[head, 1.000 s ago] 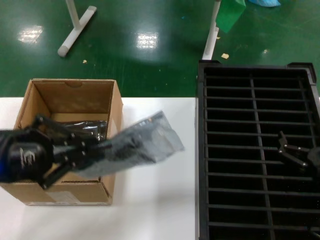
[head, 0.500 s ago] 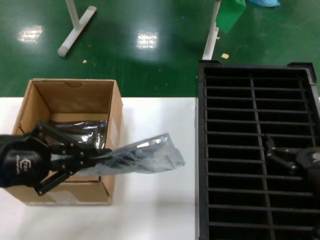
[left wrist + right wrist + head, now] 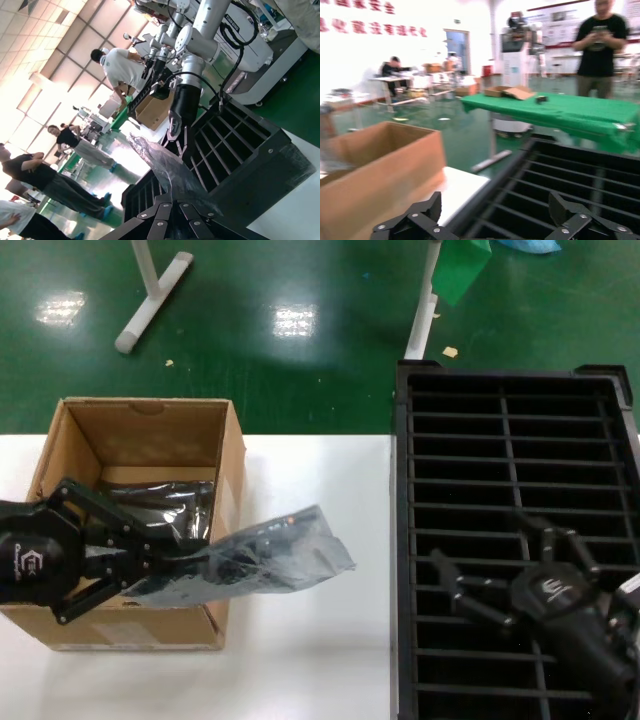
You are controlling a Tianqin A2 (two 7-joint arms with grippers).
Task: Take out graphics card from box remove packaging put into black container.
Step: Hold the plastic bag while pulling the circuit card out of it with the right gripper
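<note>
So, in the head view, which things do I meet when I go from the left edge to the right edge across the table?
Left claw → box → packaging, held out by the left claw → bare white table → black container → right claw, open above the container's slots.

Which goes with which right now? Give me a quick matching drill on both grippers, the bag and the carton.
Things:
1. left gripper
2. right gripper
3. packaging
4. box

States:
A. open above the black container
B. sticks out over the table, pinched at one end
C. shut on the bag
D. stands open with a dark bag inside

Pairs: 1-C, 2-A, 3-B, 4-D
</note>
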